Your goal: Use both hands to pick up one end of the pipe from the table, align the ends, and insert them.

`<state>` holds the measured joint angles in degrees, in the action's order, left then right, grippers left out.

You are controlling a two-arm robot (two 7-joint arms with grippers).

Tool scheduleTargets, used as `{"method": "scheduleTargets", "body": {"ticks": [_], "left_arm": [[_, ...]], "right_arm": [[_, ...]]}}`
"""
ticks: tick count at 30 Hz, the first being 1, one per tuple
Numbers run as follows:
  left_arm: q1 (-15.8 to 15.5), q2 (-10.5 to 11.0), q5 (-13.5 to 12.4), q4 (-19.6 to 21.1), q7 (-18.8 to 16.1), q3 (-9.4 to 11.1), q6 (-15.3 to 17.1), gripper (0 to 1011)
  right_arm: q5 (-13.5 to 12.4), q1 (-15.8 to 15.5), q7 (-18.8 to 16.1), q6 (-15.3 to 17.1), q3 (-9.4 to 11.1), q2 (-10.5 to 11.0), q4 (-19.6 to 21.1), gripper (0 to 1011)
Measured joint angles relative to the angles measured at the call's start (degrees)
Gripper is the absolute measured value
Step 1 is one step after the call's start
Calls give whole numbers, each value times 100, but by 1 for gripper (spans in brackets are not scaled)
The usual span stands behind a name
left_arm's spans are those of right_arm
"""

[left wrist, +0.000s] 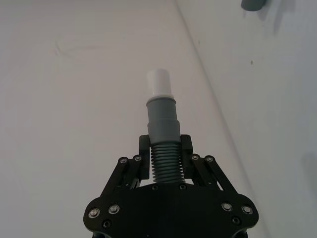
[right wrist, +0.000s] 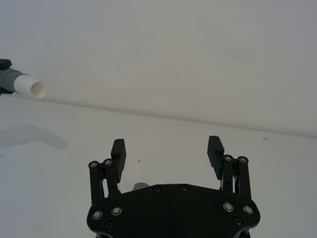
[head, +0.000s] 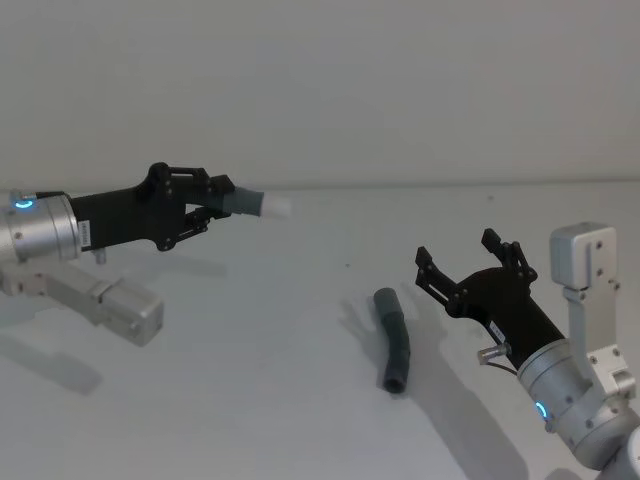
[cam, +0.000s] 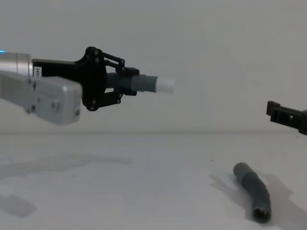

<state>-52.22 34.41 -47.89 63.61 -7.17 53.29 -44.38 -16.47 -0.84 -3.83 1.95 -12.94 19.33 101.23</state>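
Pipe in two dark grey ribbed pieces: the shorter piece (head: 245, 203), with a white plug tip (head: 277, 207), hangs level above the plain white matte table (head: 230, 390). Its long axis runs 9 to 3 o'clock in the head view, tip towards 3. The black angular left gripper (head: 215, 204) is clamped on its ribbed middle. The longer bent piece (head: 394, 338) lies on the table at about 5 o'clock, running roughly 12 to 6, with its open collar (cam: 261, 213) nearest the robot. The black right gripper (head: 458, 250) hovers at its 2 o'clock with jaws apart, and the piece lies outside them. A pale wall (head: 400, 90) stands behind.
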Motion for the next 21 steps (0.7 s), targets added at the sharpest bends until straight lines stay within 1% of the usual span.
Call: {"method": "scheduleTargets", "body": {"ticks": [2,4,7,8,9,10,14,15,17,21], "left_arm": [[-60,-8,-232,-98,-227,43,-105,325],[-125,-18,-565,-214,-553,95,-262,325],[-177,-25,-819,-302,-795,135,-376,325],[-208,-29,-989,-353,-961,157,-455,325],[-226,-32,-1054,-384,-1025,169,-485,325],[-250,-36,-1190,-426,-1152,186,-549,325],[-296,-42,-1387,-502,-1347,216,-641,325],[-314,-44,-1482,-532,-1440,229,-684,325],[-335,-47,-1591,-573,-1542,247,-734,325],[-363,-51,-1738,-624,-1686,268,-801,325]], "right_arm": [[0,0,0,0,0,0,0,1001],[0,0,0,0,0,0,0,1001],[0,0,0,0,0,0,0,1001],[0,0,0,0,0,0,0,1001],[0,0,0,0,0,0,0,1001],[0,0,0,0,0,0,0,1000],[0,0,0,0,0,0,0,1001],[0,0,0,0,0,0,0,1001],[0,0,0,0,0,0,0,1000],[0,0,0,0,0,0,0,1001]]}}
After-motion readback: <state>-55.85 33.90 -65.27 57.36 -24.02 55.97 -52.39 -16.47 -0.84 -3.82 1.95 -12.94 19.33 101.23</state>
